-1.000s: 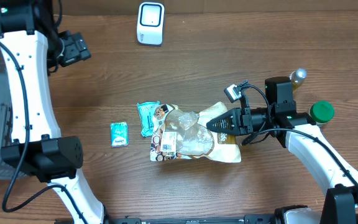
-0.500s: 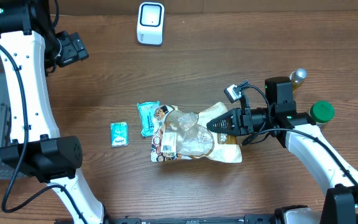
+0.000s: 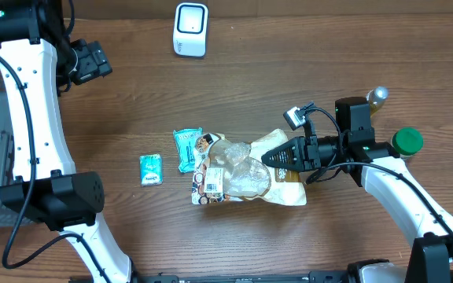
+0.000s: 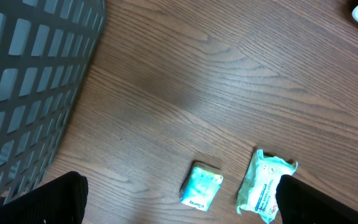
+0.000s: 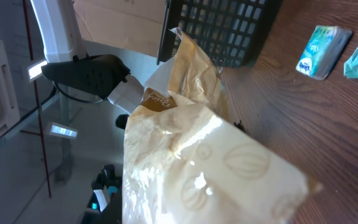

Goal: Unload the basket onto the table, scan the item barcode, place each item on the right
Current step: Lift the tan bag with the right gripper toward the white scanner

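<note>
The right tool [image 3: 276,156] grips the right edge of a snack bag [image 3: 238,177] held up above mid-counter [image 3: 329,63]. The left tool [image 3: 91,63] hangs released near the far-left edge, with bare wood between bag and barcode scanner [image 3: 190,30].

place: robotics lab, mock checkout | cues: wood table [image 3: 289,63], white scanner [image 3: 189,29], mesh basket [image 4: 23,74]

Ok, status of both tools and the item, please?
Right tool shut on snack bag, not yet at scanner. Left tool open, empty. Two teal packets beside bag.
</note>
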Robot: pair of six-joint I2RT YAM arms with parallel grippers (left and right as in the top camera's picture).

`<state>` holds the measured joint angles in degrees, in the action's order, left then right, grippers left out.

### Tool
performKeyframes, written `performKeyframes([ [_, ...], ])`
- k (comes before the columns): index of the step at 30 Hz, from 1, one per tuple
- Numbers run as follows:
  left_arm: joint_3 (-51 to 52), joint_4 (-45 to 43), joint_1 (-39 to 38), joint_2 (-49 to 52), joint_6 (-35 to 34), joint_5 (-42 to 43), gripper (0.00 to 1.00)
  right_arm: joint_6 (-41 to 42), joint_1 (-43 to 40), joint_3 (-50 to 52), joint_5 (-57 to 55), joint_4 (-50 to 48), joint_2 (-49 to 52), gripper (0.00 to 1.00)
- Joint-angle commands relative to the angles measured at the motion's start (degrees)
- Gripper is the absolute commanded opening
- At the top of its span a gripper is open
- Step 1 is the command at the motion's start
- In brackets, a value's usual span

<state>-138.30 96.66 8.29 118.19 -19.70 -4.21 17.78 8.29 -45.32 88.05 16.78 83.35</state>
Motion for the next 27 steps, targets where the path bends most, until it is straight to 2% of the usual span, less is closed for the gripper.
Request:
performKeyframes([
  [1, 0.26, 0.13, -0.07, -1.31, 0.42, 0.66, 1.0, -0.28, 0.0, -1.25, 1.9, 0.02, -0.79, 0.11],
  [11, 0.26, 0.13, -0.07, -1.31, 0.42, 0.68, 1.0, -0.31, 0.0, -1.25, 0.04, 0.02, -0.79, 0.07],
  [13, 0.26, 0.13, -0.07, -1.31, 0.42, 0.66, 1.0, -0.26, 0.0, -1.25, -0.92, 0.02, -0.79, 0.04],
  [20, 0.26, 0.13, -0.07, -1.31, 0.42, 0.66, 1.0, 1.57, 0.02, -1.64, -6.54, 0.02, -1.53, 0.04],
  [24, 0.26, 0.13, -0.07, -1.31, 0.42, 0.66, 0.99, 3.8, 0.37, -5.07, -10.16, 0.04, -4.42, 0.04],
  [27, 0.26, 0.13, -0.07, -1.31, 0.42, 0.68, 0.99, 6.82, 0.44, -11.5, -10.27, 0.35, -5.27, 0.04],
])
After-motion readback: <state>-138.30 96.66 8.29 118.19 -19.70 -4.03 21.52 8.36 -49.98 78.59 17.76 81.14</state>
